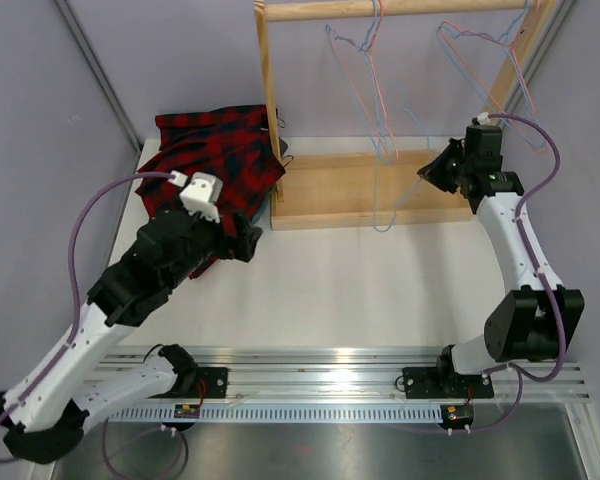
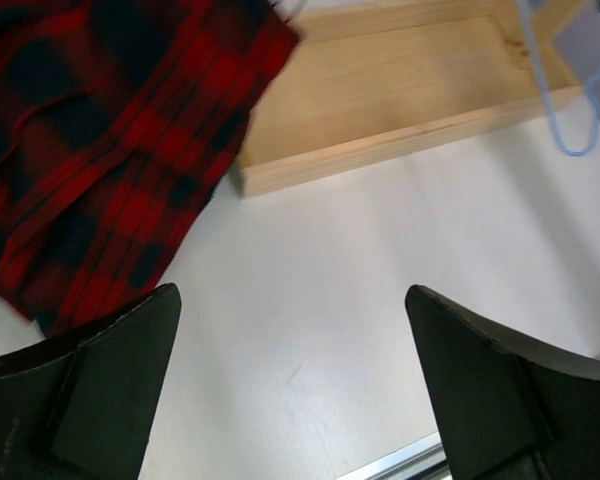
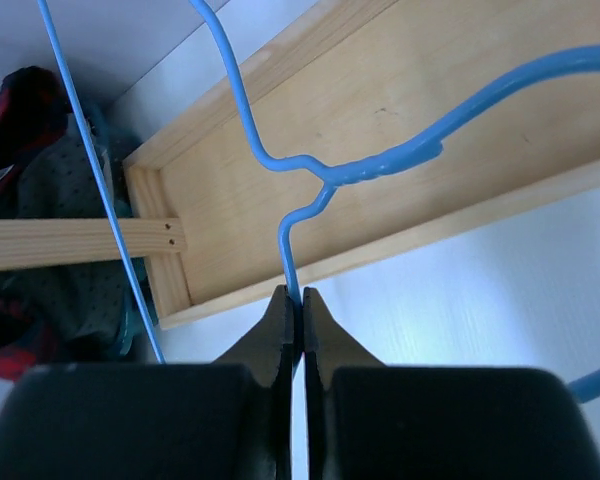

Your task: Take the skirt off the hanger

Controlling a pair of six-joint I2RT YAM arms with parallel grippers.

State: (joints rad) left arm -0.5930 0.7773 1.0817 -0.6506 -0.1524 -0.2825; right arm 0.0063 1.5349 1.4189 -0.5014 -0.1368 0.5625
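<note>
The red and black plaid skirt (image 1: 215, 160) lies crumpled on the table at the back left, beside the wooden rack; it also shows in the left wrist view (image 2: 100, 140). My left gripper (image 1: 242, 240) is open and empty over the white table, just near-right of the skirt's edge (image 2: 290, 390). My right gripper (image 1: 430, 172) is shut on the wire of the blue hanger (image 3: 325, 183), which is off the rack's rail (image 1: 380, 10). The grip is just below the hanger's twisted neck (image 3: 300, 300). No cloth hangs on that hanger.
The wooden rack's base (image 1: 360, 185) lies across the back of the table, with an upright post (image 1: 270, 90) next to the skirt. A second bare wire hanger (image 1: 515, 60) hangs at the right end of the rail. Grey walls close both sides.
</note>
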